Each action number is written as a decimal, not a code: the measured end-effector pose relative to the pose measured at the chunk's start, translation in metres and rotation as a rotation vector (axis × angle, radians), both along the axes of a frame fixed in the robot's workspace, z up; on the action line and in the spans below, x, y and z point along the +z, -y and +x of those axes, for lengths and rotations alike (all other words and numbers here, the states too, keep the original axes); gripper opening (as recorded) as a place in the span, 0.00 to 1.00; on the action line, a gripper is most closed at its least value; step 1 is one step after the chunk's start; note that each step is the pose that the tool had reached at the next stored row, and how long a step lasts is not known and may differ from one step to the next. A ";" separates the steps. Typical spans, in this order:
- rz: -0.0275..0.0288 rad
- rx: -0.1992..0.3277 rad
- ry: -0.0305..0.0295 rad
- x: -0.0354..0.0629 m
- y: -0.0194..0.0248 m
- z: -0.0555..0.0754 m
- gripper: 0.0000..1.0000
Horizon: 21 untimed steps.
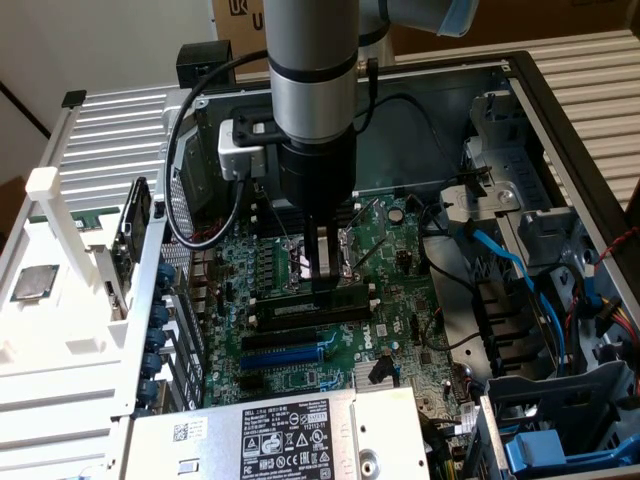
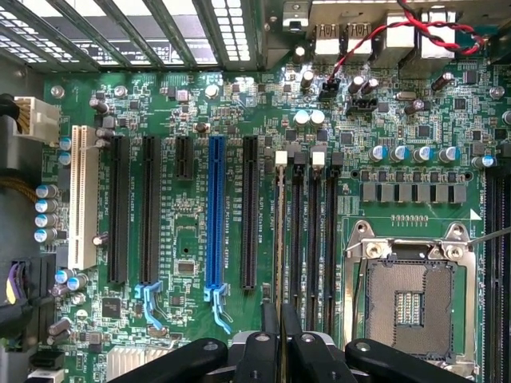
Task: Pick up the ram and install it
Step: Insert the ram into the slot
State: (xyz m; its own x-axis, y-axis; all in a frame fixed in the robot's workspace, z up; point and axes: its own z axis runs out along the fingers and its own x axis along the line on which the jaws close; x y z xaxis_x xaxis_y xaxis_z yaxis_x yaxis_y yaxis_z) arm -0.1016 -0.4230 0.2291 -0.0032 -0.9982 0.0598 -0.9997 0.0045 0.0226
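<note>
In the wrist view the ram (image 2: 279,239) shows edge-on as a thin strip standing in the memory slot nearest the blue expansion slot (image 2: 214,215). It runs from a white end clip (image 2: 281,158) back between my fingers. My gripper (image 2: 281,315) is shut on the ram's top edge, the two dark fingers close together on either side of it. In the exterior view the gripper (image 1: 325,280) points straight down into the open computer case. It sits over the middle of the ram (image 1: 290,297), on the motherboard (image 1: 390,300).
The open CPU socket (image 2: 407,299) lies right beside the memory slots. Three more black memory slots (image 2: 313,239) run parallel to the ram. A power supply (image 1: 290,435) sits at the near edge, and a drive cage with blue cables (image 1: 520,270) is at the exterior view's right.
</note>
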 end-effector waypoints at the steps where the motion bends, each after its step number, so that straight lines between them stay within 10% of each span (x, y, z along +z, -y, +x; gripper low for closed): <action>1: 0.0001 0.000 0.0000 0.0000 0.0000 0.000 0.13; 21: 0.0031 0.015 0.0000 -0.0006 0.0000 -0.001 0.13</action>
